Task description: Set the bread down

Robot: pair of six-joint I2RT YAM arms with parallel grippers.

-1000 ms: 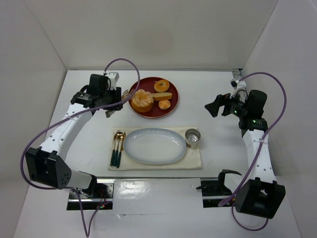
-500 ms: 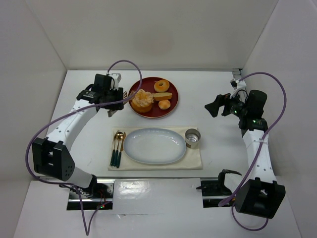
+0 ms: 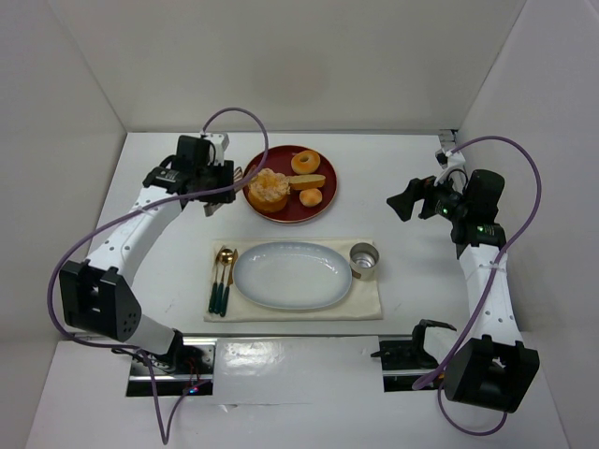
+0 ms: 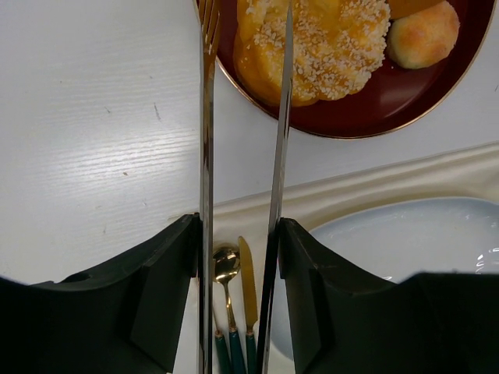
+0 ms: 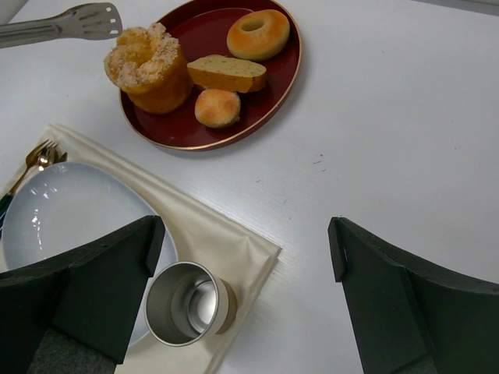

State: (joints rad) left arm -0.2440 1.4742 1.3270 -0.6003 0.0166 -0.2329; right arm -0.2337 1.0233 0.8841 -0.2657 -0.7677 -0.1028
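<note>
— Where was the bread [image 4: 327, 39]?

— On the red plate [image 4: 390, 97], in its left half. The small bun [image 4: 425, 35] lay nearer the plate's middle.

— And the tongs [image 4: 207, 156]?

— Their blades stood apart, clamped on nothing. One crossed the bread's sugared top, the other hung over the plate's left rim. The left gripper [image 4: 238, 234] pinched the tongs by their arms. The right gripper [image 5: 245, 230] gaped with nothing in it, well to the right of the plate.

— What could have gone wrong?

— I judged the blade over the top might gouge the crust instead of flanking it. An off-centre squeeze could also have shoved the bread into the bun or tipped it over the plate's rim.
</note>
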